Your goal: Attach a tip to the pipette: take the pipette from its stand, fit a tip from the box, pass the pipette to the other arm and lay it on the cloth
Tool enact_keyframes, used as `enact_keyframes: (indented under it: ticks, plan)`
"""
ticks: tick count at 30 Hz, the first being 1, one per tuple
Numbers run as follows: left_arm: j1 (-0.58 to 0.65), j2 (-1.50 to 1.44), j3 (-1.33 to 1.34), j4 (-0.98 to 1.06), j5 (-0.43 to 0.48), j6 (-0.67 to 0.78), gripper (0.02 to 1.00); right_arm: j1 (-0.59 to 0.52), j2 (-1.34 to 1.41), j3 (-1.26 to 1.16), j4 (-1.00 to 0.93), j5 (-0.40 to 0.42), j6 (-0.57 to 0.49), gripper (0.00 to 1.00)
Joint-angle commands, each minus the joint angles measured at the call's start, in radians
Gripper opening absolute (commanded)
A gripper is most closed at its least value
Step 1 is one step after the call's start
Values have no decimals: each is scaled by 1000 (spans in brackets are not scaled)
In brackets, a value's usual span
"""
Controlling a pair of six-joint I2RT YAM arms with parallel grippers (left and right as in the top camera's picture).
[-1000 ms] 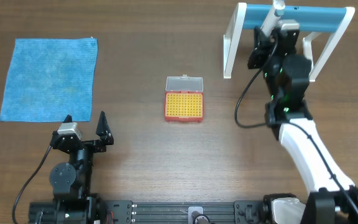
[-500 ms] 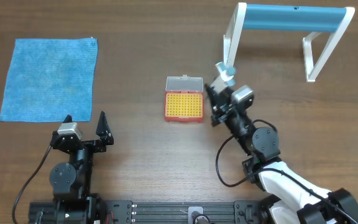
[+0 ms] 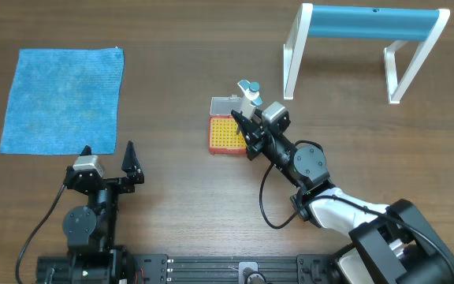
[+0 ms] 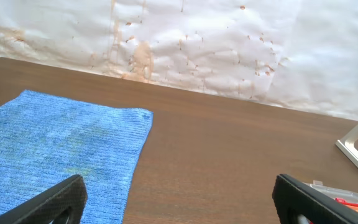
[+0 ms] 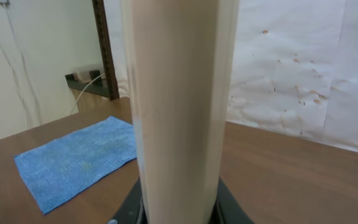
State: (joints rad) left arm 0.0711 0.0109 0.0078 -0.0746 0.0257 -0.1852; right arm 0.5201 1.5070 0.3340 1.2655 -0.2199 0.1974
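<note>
- The right end effector (image 3: 250,131) is clamped around the pipette (image 3: 250,93) and holds it roughly upright. From above it sits at the right-hand edge of the tip box (image 3: 225,136), overlapping that side of it.
- The pipette's white barrel runs straight up the middle of the right wrist view. In the top view its blue-capped head shows just past the far right corner of the tip box.
- The pipette's lower end shows over the yellow tips. I cannot tell whether it touches the tips.
- The tip box rests on the desk (image 3: 172,201). It is an orange tray of yellow tips, and its clear lid (image 3: 228,104) is folded open on the far side.
- The left end effector (image 3: 107,154) is spread wide, with its two fingers (image 4: 50,200) far apart and nothing between them. It sits well to the left of the tip box and nearer the arm bases.
- The cloth (image 3: 63,101) is blue and lies flat, well to the left of the tip box. Its near edge is just beyond the left end effector.
- The stand (image 3: 369,24) has white legs and a blue crossbar. It stands to the right of the tip box and farther back, apart from it. Its nearest leg comes down close to the box's far right corner.
</note>
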Motion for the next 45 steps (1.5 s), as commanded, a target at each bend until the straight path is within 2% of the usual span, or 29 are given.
enact_keyframes:
  ticks: [1, 15, 20, 30, 39, 45]
  plan:
    - [1, -7, -2, -6, -15, -5, 965, 6, 49, 51, 10, -9, 1, 82]
    - [1, -7, -2, -6, -15, -5, 965, 6, 123, 77, 7, -10, -1, 82]
    - [1, -7, -2, -6, -15, -5, 965, 6, 138, 78, 7, -10, -64, 80]
    - [1, -7, -2, -6, -15, -5, 963, 6, 139, 78, -18, -11, -83, 80]
    - [1, -7, -2, -6, -15, -5, 965, 7, 139, 83, -19, -62, -83, 82]
    - [1, -7, -2, -6, -15, -5, 963, 5, 139, 86, -30, -58, -95, 80]
